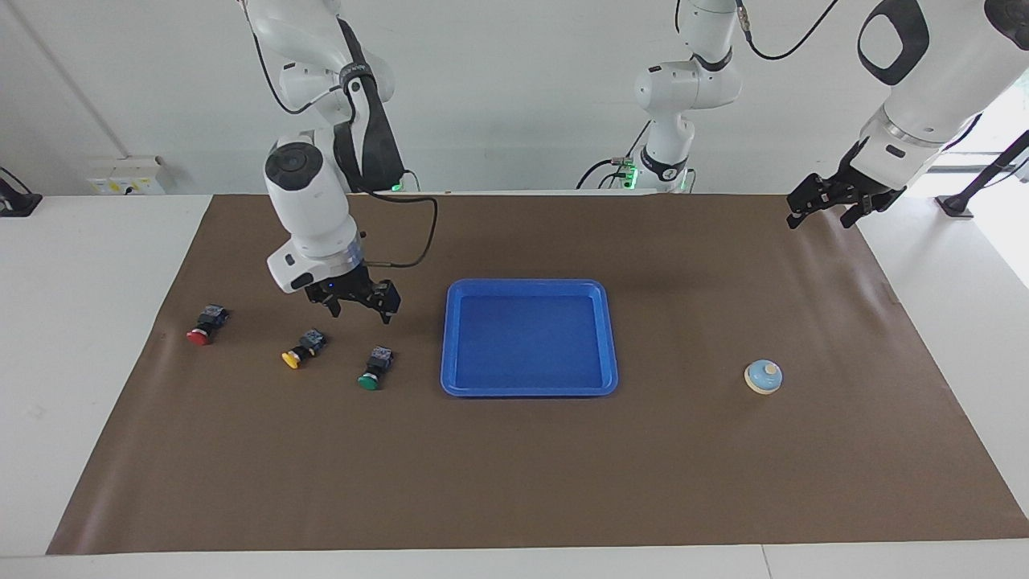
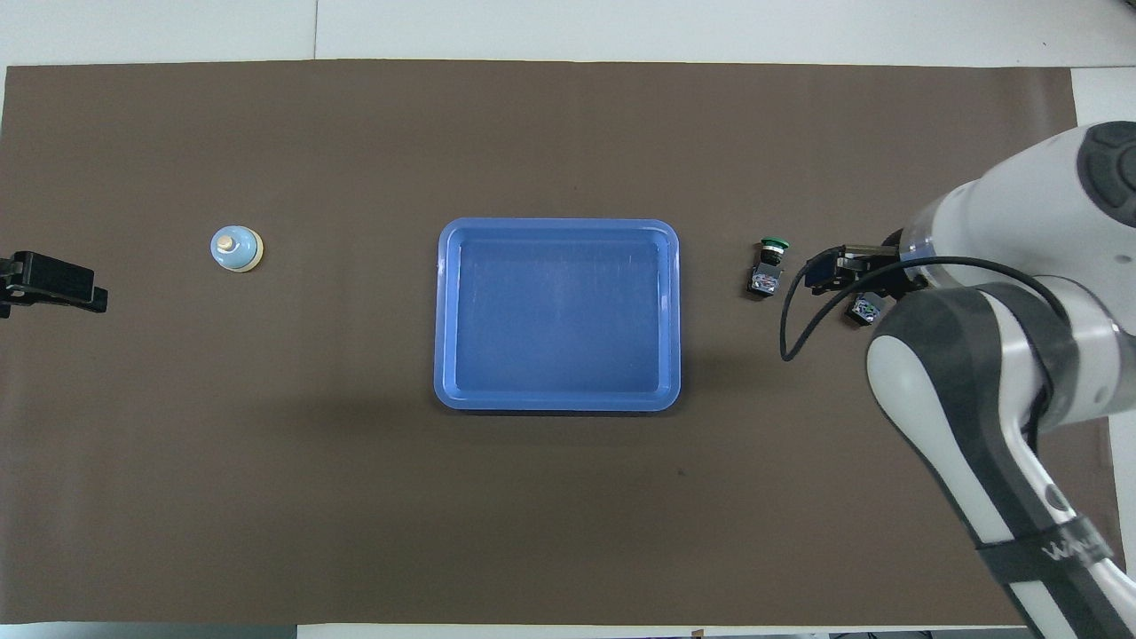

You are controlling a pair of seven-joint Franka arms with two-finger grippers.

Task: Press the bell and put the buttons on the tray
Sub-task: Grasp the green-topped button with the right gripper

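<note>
Small round bell, light blue dome with cream knob and cream base rim, sits upright on the brown paper table cover, right of centre in the facing view, untouched. Bright blue rectangular plastic tray with raised rim lies mid-frame, nothing in it.

Three black-bodied mushroom-cap push-buttons lie on their sides in a row in the left half of the facing view, all on the cover, none on the tray: green button just beside the tray, yellow button next, red button toward the frame's left edge. In the overhead view the right arm hides the red one and most of the yellow.

Right gripper hangs low over the cover above the gap between the yellow and green buttons, fingers spread, holding nothing, clear of both.

Left gripper waits in the air at the upper right of the facing view, over the cover's corner, well apart from the bell. Its fingers are spread.
</note>
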